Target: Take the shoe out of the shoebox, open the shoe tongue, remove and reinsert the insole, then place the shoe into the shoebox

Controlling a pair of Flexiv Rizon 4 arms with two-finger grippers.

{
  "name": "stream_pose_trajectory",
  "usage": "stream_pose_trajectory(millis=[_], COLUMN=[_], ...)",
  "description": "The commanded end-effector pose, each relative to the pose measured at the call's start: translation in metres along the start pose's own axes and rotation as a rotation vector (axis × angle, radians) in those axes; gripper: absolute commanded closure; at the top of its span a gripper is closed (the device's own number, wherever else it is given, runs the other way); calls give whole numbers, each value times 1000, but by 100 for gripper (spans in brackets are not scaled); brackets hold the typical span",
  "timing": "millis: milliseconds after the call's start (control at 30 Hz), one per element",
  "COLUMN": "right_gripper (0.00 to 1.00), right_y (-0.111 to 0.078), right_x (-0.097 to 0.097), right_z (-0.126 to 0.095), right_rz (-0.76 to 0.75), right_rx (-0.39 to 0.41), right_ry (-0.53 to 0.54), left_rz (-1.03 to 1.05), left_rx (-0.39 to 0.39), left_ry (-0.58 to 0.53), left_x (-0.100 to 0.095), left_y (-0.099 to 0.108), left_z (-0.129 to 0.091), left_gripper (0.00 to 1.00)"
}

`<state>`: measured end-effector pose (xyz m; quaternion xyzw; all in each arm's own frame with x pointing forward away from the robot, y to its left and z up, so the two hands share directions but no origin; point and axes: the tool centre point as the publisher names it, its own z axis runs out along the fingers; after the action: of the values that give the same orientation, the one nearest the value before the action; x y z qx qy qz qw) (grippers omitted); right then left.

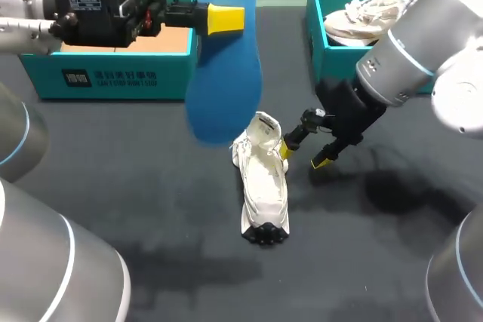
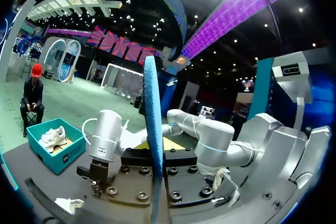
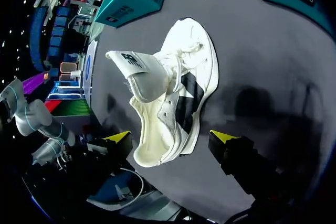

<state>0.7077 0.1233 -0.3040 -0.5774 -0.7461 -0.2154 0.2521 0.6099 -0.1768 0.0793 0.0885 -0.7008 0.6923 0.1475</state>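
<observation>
A white shoe [image 1: 261, 180] lies on the dark table, its toe toward the boxes and its tongue [image 3: 134, 64] lifted open. My right gripper [image 1: 303, 154] is at the heel end. It stands open, and in the right wrist view the heel [image 3: 163, 145] lies between the spread fingers of the gripper [image 3: 170, 137] without being pinched. My left gripper [image 1: 225, 19] is raised near the left shoebox [image 1: 106, 75] and shut on a blue insole [image 1: 225, 81] that hangs down from it. The left wrist view shows the insole [image 2: 153, 145] edge-on.
The left teal shoebox shows a bare cardboard floor. A second teal box [image 1: 332, 43] at the back right holds another white shoe [image 1: 364, 17]. My right arm [image 1: 411, 50] reaches across in front of that box.
</observation>
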Motion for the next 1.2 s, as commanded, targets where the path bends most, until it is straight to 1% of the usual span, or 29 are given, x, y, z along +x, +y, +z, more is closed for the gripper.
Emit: stream_pose_trajectory(millis=[33, 67, 100, 133, 167, 200, 267, 300, 333, 700, 733, 800, 933, 967, 1033, 1067, 1200], right_gripper=[0, 0, 0, 0, 0, 0, 0, 0, 0, 0, 0, 0, 0, 0, 0, 0, 0], right_y=[-10, -11, -11, -10, -9, -9, -7, -6, -6, -6, -3, 2, 8, 9, 11, 12, 13], right_x=[-5, -4, -3, -2, 0, 0, 2, 2, 2, 2, 6, 9, 23, 26, 31, 34, 36], right_z=[-13, -17, -21, -24, -26, -29, -34, -36, -36, -36, -39, -47, -62, -66, -73, -76, -79], right_rz=[-16, -9, -3, -5, 8, 4, -1, -10, -10, -10, -4, 73, 118, 126, 137, 142, 137], right_rx=[-83, -89, -96, -94, -104, -112, -137, -130, -130, -130, -119, -118, -107, -114, -122, -131, -126], right_ry=[199, 217, 257, 280, 300, 351, 416, 432, 432, 432, 448, 448, 471, 485, 509, 528, 541], left_rz=[265, 339, 384, 416, 465, 524, 631, 735, 811, 811, 868, 950, 1148, 1170, 1332, 1420, 1420], left_rx=[25, 11, 2, 6, -8, -28, -33, -28, -7, -7, -17, -38, -54, -47, -32, 10, 10], left_ry=[32, 22, 13, 14, 2, -4, 5, 14, 29, 29, 48, 61, 89, 88, 77, 80, 80], left_x=[-17, -21, -25, -29, -34, -38, -44, -46, -50, -50, -48, -50, -50, -51, -52, -53, -53], left_y=[-10, -13, -15, -18, -21, -23, -28, -29, -28, -28, -26, -21, -9, -6, -1, 2, 2], left_z=[5, 4, 3, 2, 1, 1, -1, -3, -6, -6, -5, -3, -3, -4, -6, -8, -8], left_gripper=[100, 100, 100, 100, 100, 100, 100, 100, 100, 100, 100, 100, 100, 100, 100, 100, 100])
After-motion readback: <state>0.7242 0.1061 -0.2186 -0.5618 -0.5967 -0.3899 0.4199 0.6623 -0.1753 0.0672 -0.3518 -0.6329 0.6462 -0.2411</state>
